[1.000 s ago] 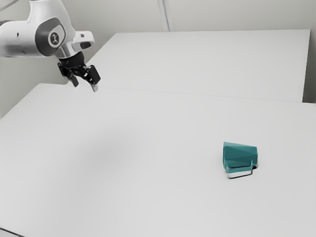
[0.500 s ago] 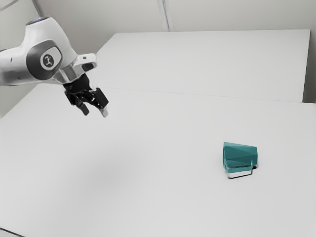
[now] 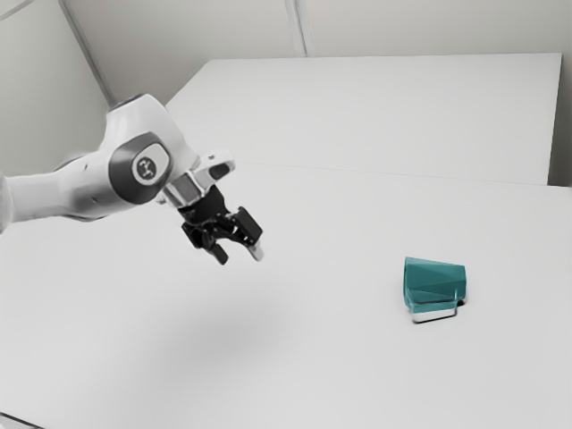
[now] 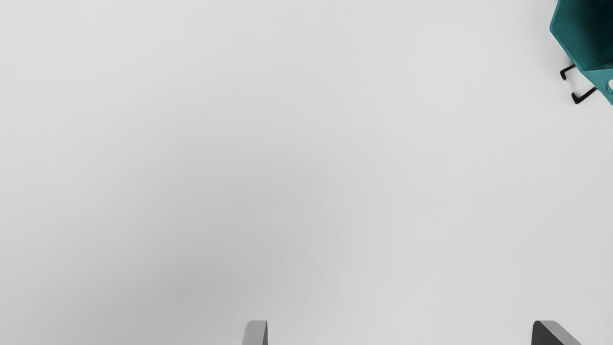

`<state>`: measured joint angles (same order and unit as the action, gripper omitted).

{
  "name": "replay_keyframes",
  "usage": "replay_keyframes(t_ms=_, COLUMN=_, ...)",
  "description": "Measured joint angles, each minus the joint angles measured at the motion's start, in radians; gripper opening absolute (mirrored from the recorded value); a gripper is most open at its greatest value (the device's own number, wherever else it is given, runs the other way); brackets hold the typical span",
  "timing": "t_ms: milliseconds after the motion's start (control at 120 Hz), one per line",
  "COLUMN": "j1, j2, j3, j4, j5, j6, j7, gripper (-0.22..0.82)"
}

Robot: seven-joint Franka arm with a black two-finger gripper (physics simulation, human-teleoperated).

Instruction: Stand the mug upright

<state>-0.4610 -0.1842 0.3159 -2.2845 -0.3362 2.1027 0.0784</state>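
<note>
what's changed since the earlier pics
My arm has swung toward the exterior view's right and lower, bringing the open jaws closer to the mug. Nothing has been taken hold of or let go. The mug stayed put, lying on its side on the table.

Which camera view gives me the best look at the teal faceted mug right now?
The exterior view: the teal faceted mug appears whole there, lying on its side. The wrist view cuts it off at the picture's edge, though it looks into the dark, open mouth.
</note>
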Motion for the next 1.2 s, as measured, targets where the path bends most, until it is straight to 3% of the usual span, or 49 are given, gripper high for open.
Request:
replay_keyframes(t_ms=658, j1=-0.206, j2=0.192, j3=0.002, j4=-0.006, j5=-0.427, j6=0.221, j7=0.018, gripper=0.60)
replay_keyframes(t_ms=817, j1=-0.241, j2=0.239, j3=0.002, j4=-0.001, j5=-0.570, j6=0.263, j7=0.075, gripper=0.60)
replay_keyframes(t_ms=967, j1=-0.213, j2=0.294, j3=0.002, j4=0.013, j5=-0.714, j6=0.285, j7=0.165, gripper=0.60)
replay_keyframes(t_ms=1200, j1=-0.242, j2=0.318, j3=0.001, j4=0.053, j5=-0.776, j6=0.296, j7=0.302, gripper=0.60)
